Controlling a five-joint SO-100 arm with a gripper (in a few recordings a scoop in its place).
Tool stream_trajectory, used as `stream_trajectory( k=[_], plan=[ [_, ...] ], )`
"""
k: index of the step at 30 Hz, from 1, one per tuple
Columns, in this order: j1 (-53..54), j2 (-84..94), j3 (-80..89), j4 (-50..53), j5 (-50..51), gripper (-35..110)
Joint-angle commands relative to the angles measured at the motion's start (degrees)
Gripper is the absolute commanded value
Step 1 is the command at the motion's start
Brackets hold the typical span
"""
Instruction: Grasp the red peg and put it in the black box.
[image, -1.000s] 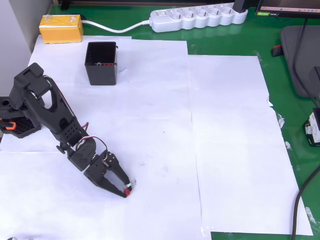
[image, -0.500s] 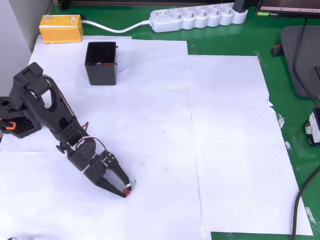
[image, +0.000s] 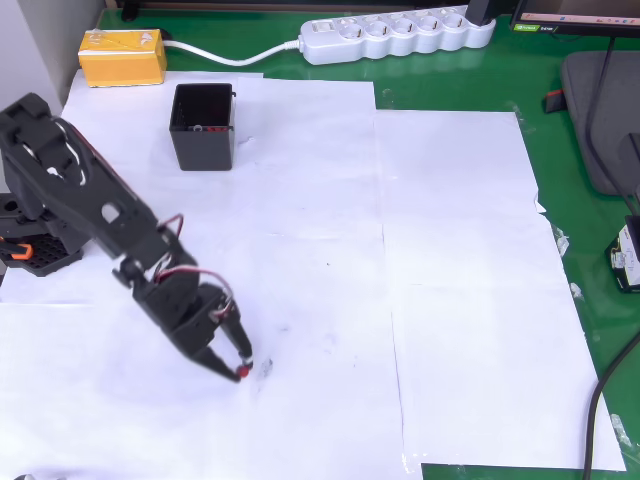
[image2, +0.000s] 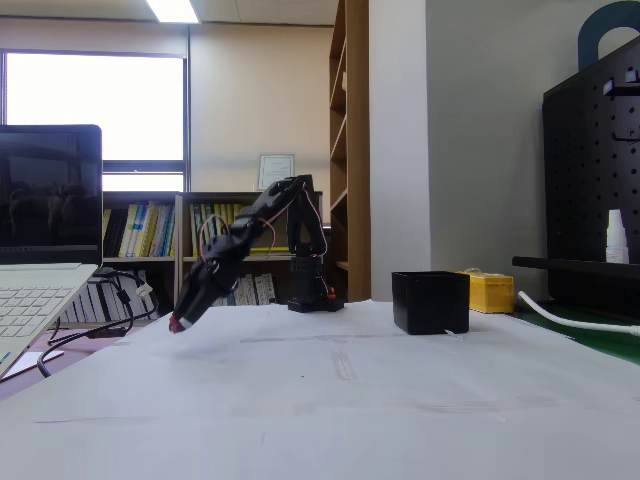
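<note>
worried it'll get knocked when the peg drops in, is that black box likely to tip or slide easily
The black box looks squat with a flat base in the fixed view, so tipping seems unlikely. Its thin walls suggest it is light, and it stands on smooth white paper, so a bump from the gripper could probably slide it.

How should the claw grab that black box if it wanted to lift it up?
By one thin wall of the black box, from straight above: one finger inside the open top, one outside. The right wall in the overhead view bears a small clip at its rim, so another wall looks easier. Right now the claw holds the red peg.
</note>
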Motion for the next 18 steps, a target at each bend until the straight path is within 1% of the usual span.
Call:
stream_trajectory(
  k=[1, 3, 10, 12, 14, 15, 16, 18],
  plan=[
    [-1.8, -7.7, 11.6, 15.6, -0.9, 0],
    [-3.4, -8.3, 14.9, 20.9, -0.9, 0],
    [-9.4, -13.4, 16.2, 30.8, -0.6, 0],
    [-11.2, -14.2, 17.3, 36.9, -3.0, 0],
    [-13.5, -14.8, 19.2, 44.8, -6.6, 0],
    [-15.2, -14.9, 20.4, 48.8, -6.8, 0],
    [-17.1, -15.2, 21.4, 51.9, -5.9, 0],
    [-21.5, -16.3, 22.7, 55.4, -0.5, 0]
  ],
)
